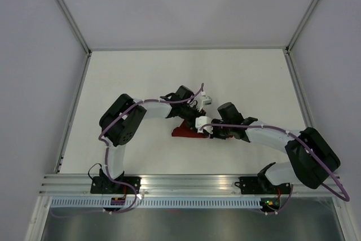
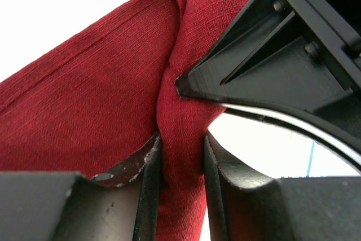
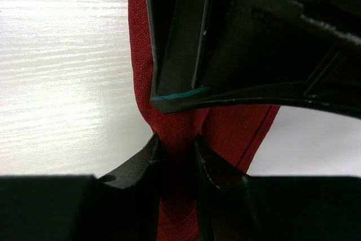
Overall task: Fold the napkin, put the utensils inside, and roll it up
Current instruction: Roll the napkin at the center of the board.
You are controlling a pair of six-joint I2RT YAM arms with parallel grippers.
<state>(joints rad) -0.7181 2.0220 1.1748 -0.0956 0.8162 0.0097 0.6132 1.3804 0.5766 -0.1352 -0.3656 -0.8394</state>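
The dark red napkin (image 1: 181,132) lies folded, with a wide part still flat, in the middle of the table, and both grippers meet over its middle. In the left wrist view a thick fold of napkin (image 2: 84,100) fills the gap of my left gripper (image 2: 180,156) and touches both fingers. My right gripper (image 3: 176,150) is shut on the same fold of napkin (image 3: 169,122) from the opposite side. The right gripper's finger (image 2: 271,66) presses the cloth just beyond the left fingertips. The utensils are hidden; only a thin teal strip (image 3: 181,92) shows at the left finger's edge.
The white table (image 1: 141,77) is walled by pale panels on three sides. An aluminium rail (image 1: 186,182) runs along the near edge with both arm bases bolted to it. Purple cables run along both arms.
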